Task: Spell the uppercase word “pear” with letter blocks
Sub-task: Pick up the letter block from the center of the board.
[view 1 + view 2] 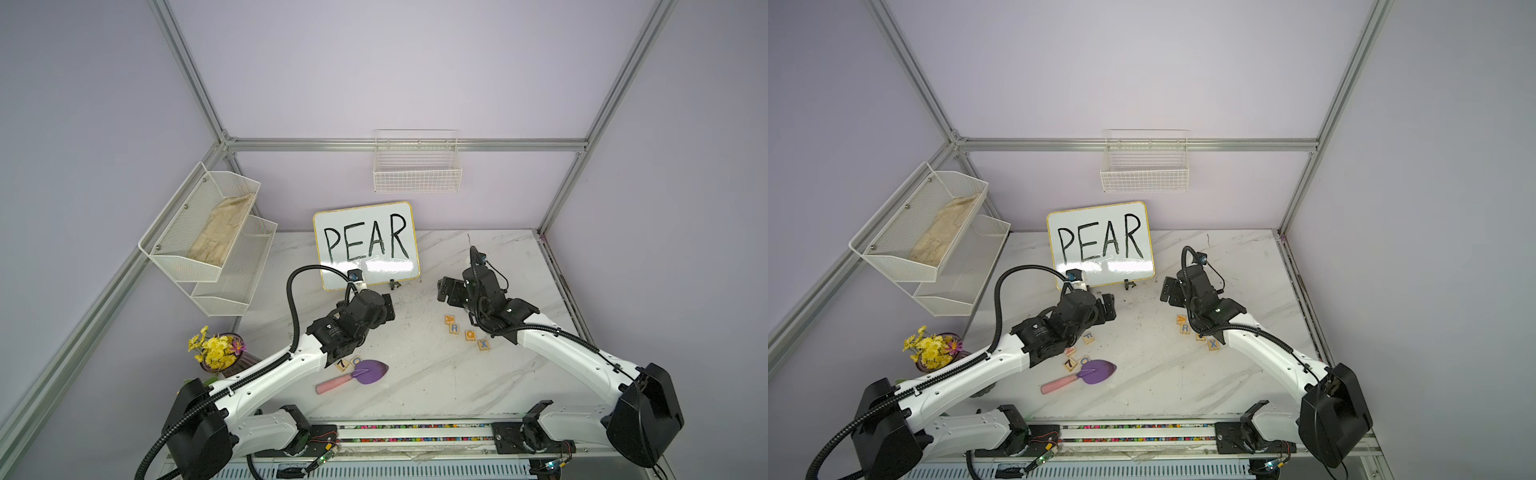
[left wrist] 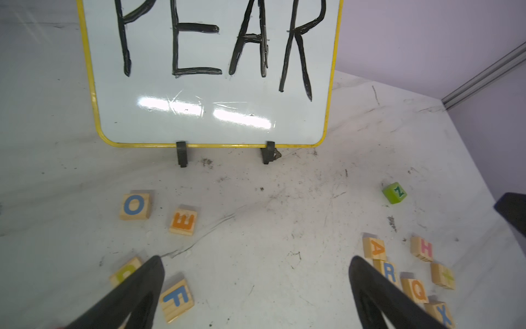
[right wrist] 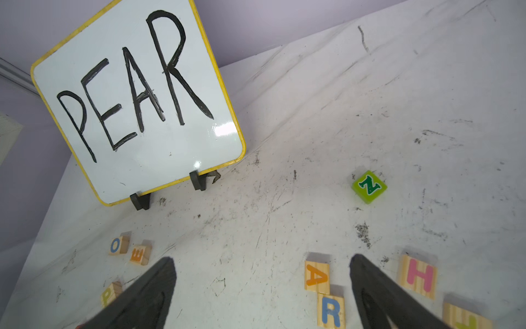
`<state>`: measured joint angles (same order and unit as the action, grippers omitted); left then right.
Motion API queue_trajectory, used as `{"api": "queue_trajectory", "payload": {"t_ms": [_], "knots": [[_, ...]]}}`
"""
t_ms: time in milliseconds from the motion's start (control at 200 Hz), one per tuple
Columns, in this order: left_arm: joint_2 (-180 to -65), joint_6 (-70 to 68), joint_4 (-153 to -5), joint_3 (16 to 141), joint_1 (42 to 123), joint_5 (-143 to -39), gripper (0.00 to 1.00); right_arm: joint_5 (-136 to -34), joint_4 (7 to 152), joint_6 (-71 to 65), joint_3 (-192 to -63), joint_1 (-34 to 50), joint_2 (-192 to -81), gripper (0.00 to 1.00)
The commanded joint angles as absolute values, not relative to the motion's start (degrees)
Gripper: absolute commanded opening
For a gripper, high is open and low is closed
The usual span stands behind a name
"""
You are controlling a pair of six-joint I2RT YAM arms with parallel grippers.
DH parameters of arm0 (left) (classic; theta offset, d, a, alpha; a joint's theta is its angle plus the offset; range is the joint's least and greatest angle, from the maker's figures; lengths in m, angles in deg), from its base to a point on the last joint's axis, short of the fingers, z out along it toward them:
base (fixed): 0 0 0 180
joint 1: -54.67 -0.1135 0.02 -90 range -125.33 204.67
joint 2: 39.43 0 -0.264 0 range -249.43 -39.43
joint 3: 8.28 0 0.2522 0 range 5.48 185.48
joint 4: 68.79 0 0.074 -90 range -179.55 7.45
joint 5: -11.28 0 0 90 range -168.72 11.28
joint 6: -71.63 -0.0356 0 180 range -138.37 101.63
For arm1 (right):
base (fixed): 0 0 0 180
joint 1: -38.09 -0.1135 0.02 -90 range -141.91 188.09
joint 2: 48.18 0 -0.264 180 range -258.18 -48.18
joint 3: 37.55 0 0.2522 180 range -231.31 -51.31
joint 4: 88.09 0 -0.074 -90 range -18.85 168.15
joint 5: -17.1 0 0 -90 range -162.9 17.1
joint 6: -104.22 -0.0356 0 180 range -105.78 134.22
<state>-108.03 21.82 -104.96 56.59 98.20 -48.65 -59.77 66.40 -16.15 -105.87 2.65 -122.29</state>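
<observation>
The orange A block (image 3: 316, 277) and blue R block (image 3: 330, 313) lie touching on the marble table, just inside one finger of my right gripper (image 3: 262, 257), which is open and holds nothing. In a top view they sit beside the right arm as A (image 1: 449, 319) and R (image 1: 455, 328). The orange E block (image 2: 183, 222) lies ahead of my left gripper (image 2: 256, 259), also open and empty. The yellow P block (image 2: 125, 275) is partly hidden behind a left finger (image 2: 148, 279). Both grippers hover above the table in front of the whiteboard.
The whiteboard (image 1: 368, 245) reading PEAR stands at the back. Other blocks lie about: O (image 2: 134, 205), F (image 2: 176, 299), Q (image 2: 415, 290), X (image 2: 441, 313), H (image 2: 424, 249) and a green Z cube (image 2: 394, 193). A purple trowel (image 1: 370, 371) and flower pot (image 1: 216, 351) sit front left.
</observation>
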Motion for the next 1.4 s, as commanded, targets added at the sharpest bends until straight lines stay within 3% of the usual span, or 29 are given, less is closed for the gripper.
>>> {"api": "queue_trajectory", "payload": {"t_ms": [0,270,445,655,1060,1220,1395], "knots": [[-107.88,14.17,-111.69,61.47,96.51,-46.57,1.0,-58.9,63.8,-12.58,-106.93,2.76,-124.3,0.97],[-110.22,32.11,-121.81,60.06,85.67,-52.15,1.0,-67.0,66.29,-8.07,-111.58,2.84,-131.24,0.97],[-112.99,39.03,-119.93,59.72,83.28,-56.24,1.0,-90.29,76.85,5.63,-112.35,1.45,-135.37,0.97],[-115.96,41.66,-119.91,58.97,79.16,-62.53,1.0,-94.26,79.63,16.05,-113.79,-0.55,-137.21,0.97],[-125.08,40.71,-117.94,57.65,75.88,-68.01,1.0,-93.52,80.69,17.06,-111.03,-4.55,-136.03,0.97],[-127.35,40.17,-115.88,57.91,75.24,-70.47,0.92,-94.47,80.17,16.18,-111.16,-6.94,-136.24,0.97],[-127.81,41.62,-115.86,57.45,74.85,-72.36,0.91,-91.12,80.7,17.11,-110.7,-10.95,-136.63,0.97]]}}
